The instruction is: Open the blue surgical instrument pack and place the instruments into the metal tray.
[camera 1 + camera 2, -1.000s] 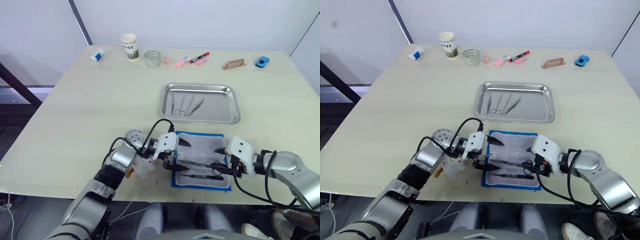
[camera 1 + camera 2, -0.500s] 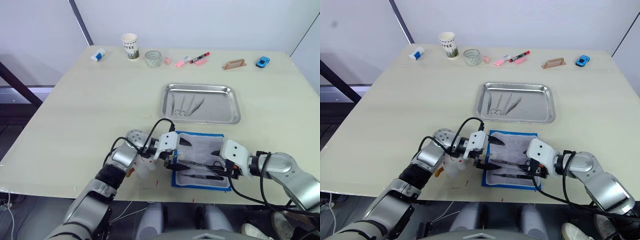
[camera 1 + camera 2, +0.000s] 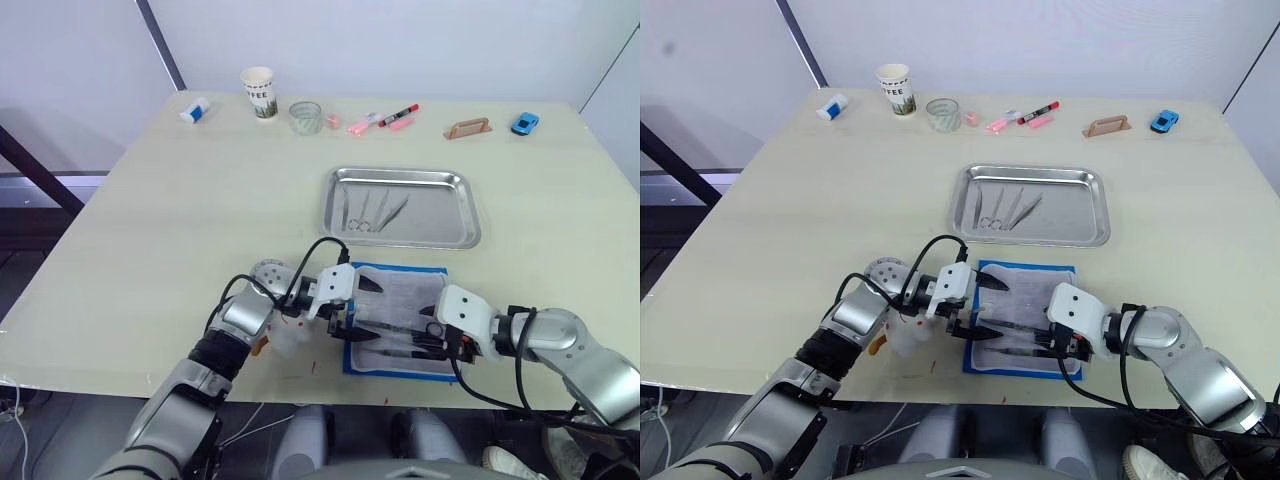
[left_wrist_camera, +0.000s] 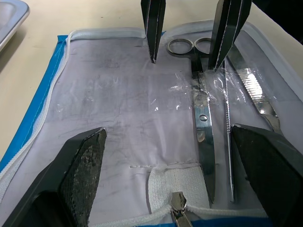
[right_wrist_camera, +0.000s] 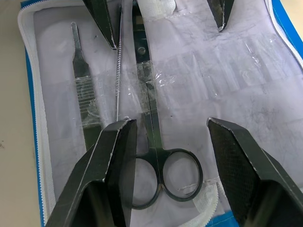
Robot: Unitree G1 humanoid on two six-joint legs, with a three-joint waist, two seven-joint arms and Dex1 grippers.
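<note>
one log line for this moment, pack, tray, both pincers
pack: open, lining up | scissors: in pack | tray: holds instruments | left pincer: open over pack | right pincer: open around scissors

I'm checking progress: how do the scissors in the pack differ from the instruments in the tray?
The scissors lie tucked under a clear strap on the opened blue pack's whitish lining, framed by the open right gripper; the instruments in the metal tray lie loose, a small cluster at its left end. The scissors look dark with black finger loops; the tray's look silvery. All are slim metal tools.
</note>
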